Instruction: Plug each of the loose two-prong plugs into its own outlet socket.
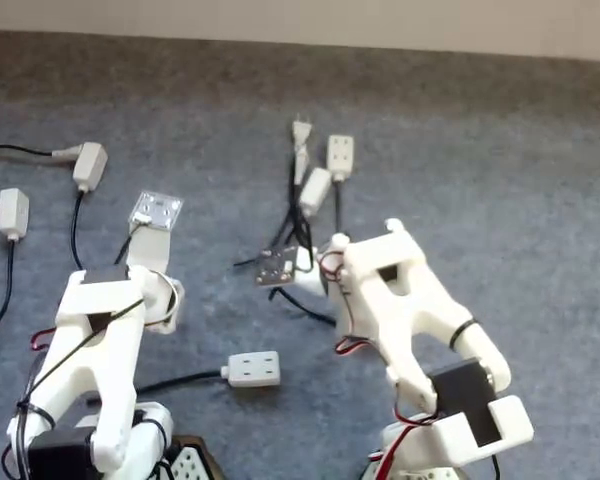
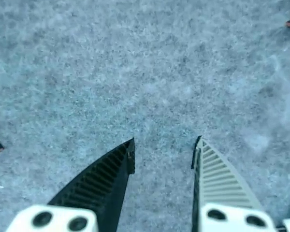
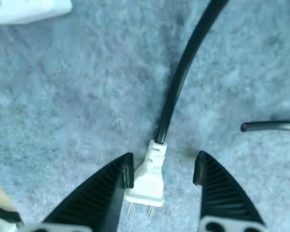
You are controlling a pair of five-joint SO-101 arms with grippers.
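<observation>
My right gripper (image 3: 162, 169) is open and low over the grey carpet, its black fingers on either side of a white two-prong plug (image 3: 147, 181) without touching it. The plug lies flat, prongs toward the wrist, and its black cord (image 3: 183, 72) runs away from it. My left gripper (image 2: 163, 154) is also open, with bare carpet between its fingers. In the high view, a white outlet socket (image 1: 253, 369) on a black cord lies between the two arms. Another socket (image 1: 340, 155) and a loose plug (image 1: 300, 135) lie farther back.
Two more white cord ends (image 1: 88, 165) (image 1: 12, 212) lie at the far left. Black cords tangle around a white connector (image 1: 315, 190) in the middle. A cut black cord end (image 3: 270, 126) lies beside my right gripper. A socket corner (image 3: 29, 9) shows nearby.
</observation>
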